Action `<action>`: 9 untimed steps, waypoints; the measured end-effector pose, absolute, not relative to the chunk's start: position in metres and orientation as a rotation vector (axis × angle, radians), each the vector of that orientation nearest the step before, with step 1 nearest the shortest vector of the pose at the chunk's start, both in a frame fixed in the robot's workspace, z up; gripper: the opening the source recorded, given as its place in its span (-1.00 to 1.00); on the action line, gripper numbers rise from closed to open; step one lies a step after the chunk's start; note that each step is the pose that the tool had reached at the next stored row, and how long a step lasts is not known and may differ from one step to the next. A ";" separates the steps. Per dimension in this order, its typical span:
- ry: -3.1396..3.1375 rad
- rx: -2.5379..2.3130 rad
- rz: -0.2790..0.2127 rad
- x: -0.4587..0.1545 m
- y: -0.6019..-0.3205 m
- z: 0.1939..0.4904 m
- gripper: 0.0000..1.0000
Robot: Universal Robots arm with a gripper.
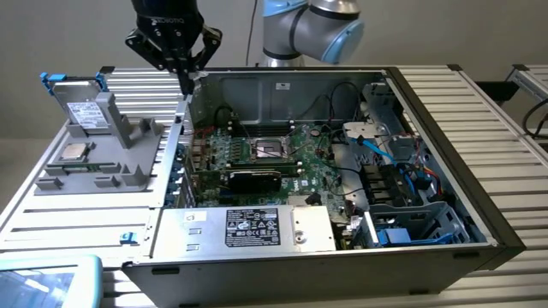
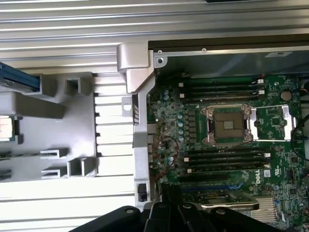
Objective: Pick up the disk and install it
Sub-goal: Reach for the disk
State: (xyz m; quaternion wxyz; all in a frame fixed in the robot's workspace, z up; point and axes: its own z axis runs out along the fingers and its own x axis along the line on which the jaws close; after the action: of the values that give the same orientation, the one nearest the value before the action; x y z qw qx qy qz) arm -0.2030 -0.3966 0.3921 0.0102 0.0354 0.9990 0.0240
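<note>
The disk (image 1: 84, 113), grey metal with a white label and a bright blue frame, stands tilted in the grey holder (image 1: 120, 138) at the exterior view's left. In the wrist view its blue edge, the disk (image 2: 19, 81), shows beside the holder (image 2: 53, 113). My black gripper (image 1: 183, 72) hangs above the back corner of the open computer case (image 1: 342, 253), to the exterior view's right of the disk and apart from it. Its fingers are shut with nothing between them. The wrist view shows the gripper (image 2: 173, 207) over the case wall next to the motherboard.
A small silver processor chip (image 1: 73, 152) lies on the holder below the disk. Inside the case are the motherboard with an open socket (image 1: 272, 149), a silver box with a black label (image 1: 256, 228), cables and a blue-grey drive bay (image 1: 419, 228). A ribbed metal table (image 1: 479, 122) surrounds it.
</note>
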 end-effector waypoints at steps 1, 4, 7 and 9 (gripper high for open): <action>3.118 0.110 0.075 -0.208 -0.396 0.392 -0.79; 3.118 0.110 0.071 -0.219 -0.393 0.391 -0.79; 3.118 0.108 0.051 -0.226 -0.388 0.391 -0.79; 3.118 0.107 0.037 -0.230 -0.384 0.390 -0.79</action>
State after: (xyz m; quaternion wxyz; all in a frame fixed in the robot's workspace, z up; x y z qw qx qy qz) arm -0.2300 -0.3838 0.3902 0.0106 0.0342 0.9993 0.0119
